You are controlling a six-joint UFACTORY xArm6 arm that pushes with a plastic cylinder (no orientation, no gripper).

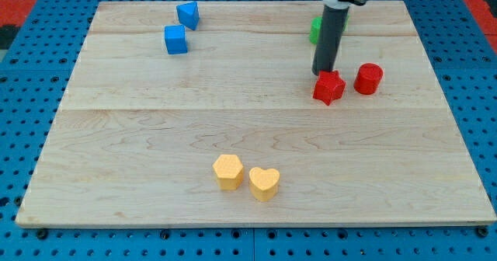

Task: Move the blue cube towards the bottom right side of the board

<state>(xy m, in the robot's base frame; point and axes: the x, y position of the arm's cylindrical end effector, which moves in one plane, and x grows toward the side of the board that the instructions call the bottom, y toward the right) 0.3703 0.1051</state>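
Note:
The blue cube [175,40] sits near the view's top left of the wooden board [140,152]. A second blue block [188,14], wedge-like, lies just above and to the right of it. My tip [322,73] is at the view's upper right, touching the top edge of a red star-shaped block [328,87], far to the right of the blue cube.
A red cylinder [368,78] stands right of the red star. A green block [316,29] is partly hidden behind the rod. A yellow hexagon block [227,171] and a yellow heart block [264,182] lie together near the bottom centre.

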